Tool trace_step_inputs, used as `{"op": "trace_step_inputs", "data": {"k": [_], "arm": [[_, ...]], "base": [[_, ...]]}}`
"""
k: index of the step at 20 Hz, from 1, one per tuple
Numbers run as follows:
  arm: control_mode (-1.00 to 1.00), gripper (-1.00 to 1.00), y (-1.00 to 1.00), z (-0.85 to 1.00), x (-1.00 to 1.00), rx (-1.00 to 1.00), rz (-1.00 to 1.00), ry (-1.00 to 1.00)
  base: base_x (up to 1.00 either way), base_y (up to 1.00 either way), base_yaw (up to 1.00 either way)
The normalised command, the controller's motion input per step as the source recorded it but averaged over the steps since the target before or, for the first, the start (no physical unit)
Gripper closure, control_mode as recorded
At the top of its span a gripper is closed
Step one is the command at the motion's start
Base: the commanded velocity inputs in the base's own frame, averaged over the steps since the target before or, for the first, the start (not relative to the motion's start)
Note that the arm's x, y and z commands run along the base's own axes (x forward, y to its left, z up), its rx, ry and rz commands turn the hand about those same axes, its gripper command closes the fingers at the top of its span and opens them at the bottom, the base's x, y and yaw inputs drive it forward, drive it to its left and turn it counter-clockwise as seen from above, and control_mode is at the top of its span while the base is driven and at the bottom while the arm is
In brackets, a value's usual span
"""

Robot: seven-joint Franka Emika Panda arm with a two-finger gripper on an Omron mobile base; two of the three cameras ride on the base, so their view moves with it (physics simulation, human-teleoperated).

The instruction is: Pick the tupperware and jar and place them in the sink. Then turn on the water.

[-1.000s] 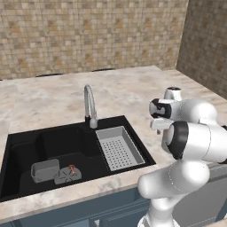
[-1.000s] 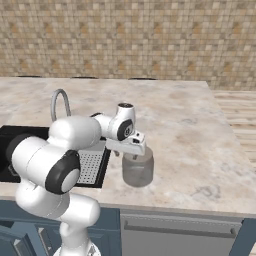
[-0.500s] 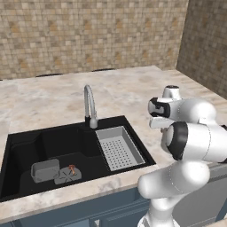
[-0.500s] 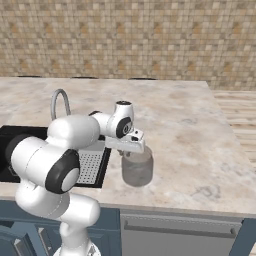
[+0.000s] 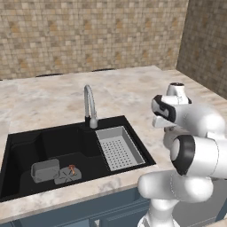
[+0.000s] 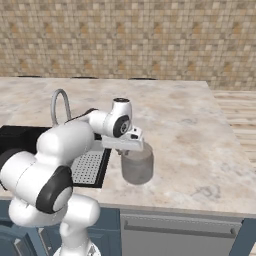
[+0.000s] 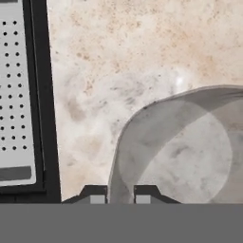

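Observation:
The jar (image 6: 137, 167), a see-through grey cylinder, is held upright just above the counter right of the sink. My gripper (image 6: 131, 148) reaches down over its near-left rim. In the hand view the gripper (image 7: 119, 195) is shut on the jar (image 7: 185, 152), one fingertip (image 7: 97, 194) outside the wall and the other inside. The tupperware (image 5: 45, 170), a small grey box, lies on the floor of the black sink (image 5: 26, 146) at its left. The curved silver tap (image 5: 90, 104) stands behind the basin; no water shows at its tip.
A grey perforated tray (image 5: 119, 147) fills the sink's right part, next to the jar's side of the counter. A drain with a small orange piece (image 5: 70, 170) lies beside the tupperware. Tiled walls stand behind and to the right. The counter's front edge is close to the jar.
The jaws have closed from wide open onto the jar's wall. The hand and the jar have risen a little.

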Motion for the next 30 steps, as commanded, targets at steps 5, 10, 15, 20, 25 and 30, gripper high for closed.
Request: {"op": "trace_step_inputs", "data": {"k": [5,10,15,20,25,30], "arm": [[-1.0,1.0,0.47,0.9,-0.27,-0.01,0.3,-0.09],[-1.0,1.0,0.73,0.85,-0.15,-0.03,0.36,-0.06],[-1.0,1.0,0.64,0.76,-0.32,-0.03,0.4,-0.07],[-1.0,1.0,0.66,0.67,-0.57,-0.05,0.46,-0.06],[-1.0,1.0,0.75,0.42,-0.62,-0.04,0.49,-0.01],[-1.0,1.0,0.91,0.07,-0.47,-0.01,0.51,0.0]], "base": [[0.0,0.0,0.0],[0.0,0.0,0.0],[0.0,0.0,0.0],[0.0,0.0,0.0],[0.0,0.0,0.0],[0.0,0.0,0.0]]}}
